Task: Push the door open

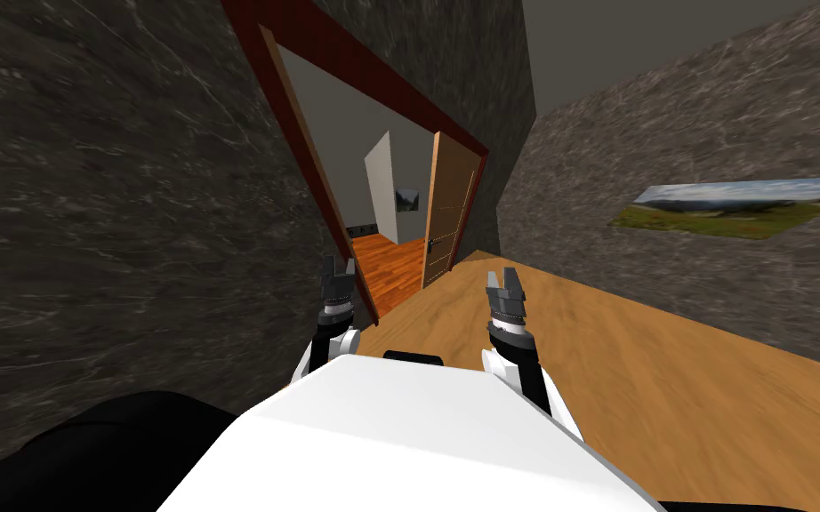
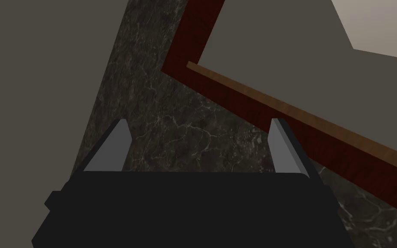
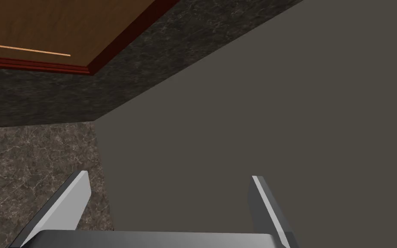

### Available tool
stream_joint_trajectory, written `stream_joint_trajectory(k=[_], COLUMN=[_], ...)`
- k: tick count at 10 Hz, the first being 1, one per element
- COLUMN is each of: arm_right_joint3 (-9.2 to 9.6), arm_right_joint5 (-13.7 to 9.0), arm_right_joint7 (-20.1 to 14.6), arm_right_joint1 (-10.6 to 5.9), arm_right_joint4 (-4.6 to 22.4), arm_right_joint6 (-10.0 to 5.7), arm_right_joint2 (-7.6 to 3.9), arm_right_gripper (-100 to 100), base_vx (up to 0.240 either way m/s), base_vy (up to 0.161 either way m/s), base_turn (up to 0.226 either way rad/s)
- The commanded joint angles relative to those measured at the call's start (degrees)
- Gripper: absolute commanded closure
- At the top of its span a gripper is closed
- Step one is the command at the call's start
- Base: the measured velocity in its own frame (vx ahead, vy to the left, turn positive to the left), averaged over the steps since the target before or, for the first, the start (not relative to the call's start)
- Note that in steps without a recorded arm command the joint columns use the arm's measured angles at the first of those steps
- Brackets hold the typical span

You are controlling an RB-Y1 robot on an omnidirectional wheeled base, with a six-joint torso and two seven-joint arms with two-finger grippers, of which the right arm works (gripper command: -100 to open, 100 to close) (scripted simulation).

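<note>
- Your left pincer (image 1: 339,263) was released, its blades well apart with nothing between them. It hung just beside the left jamb of the dark red door frame (image 1: 381,76) and pointed up at the veined dark wall (image 2: 159,125).
- Your right pincer (image 1: 502,276) was likewise spread and empty. It was held over the light wooden floor (image 1: 631,373) and aimed high past the frame's top corner.
- The brown wooden door (image 1: 446,209) stood swung away into the far room, at the right side of the opening and well ahead of both hands. Neither hand touched it. Its handle (image 1: 435,243) sat near the edge facing the gap.
- Reddish boards (image 1: 395,262) showed through the opening. A landscape picture (image 1: 737,206) hung on the right-hand wall.
- Judgement: the door looked mostly open already. What remained was closing in and finishing the swing.
- To do it well, you would have needed to roll forward first, since the panel looked out of reach. After that:
  - Drop the right wrist so the blades faced the panel rather than upward.
  - Press on the handle side, far from the hinges, where a light push turns the door most.
  - Use the flats of the blades, keep the push steady, and follow the arc.
- Risk: the left pincer sat close to the jamb. You should have tucked it inward before passing through, or it might have clipped the frame.
</note>
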Motion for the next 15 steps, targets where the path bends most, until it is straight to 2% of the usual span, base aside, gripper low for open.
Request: stream_joint_trajectory(k=[1, 5, 7, 15], arm_right_joint3=[0.45, 1.49, 2.31, 4.3], arm_right_joint5=[-0.1, -0.3, -0.5, -0.9], arm_right_joint7=[-0.3, -1.1, -1.7, -3.2], arm_right_joint1=[-1.23, -4.07, -6.31, -11.78], arm_right_joint4=[1.9, 6.4, 10.0, 18.6], arm_right_joint6=[0.34, 1.13, 1.75, 3.26], arm_right_joint2=[-0.38, -1.08, -1.51, -2.28], arm_right_gripper=[-100, -100, -100, -100], base_vx=[0.087, 0.149, 0.148, 0.096], base_vy=[-0.06, -0.1, -0.092, -0.091], base_turn=[0.059, 0.07, 0.071, 0.057])
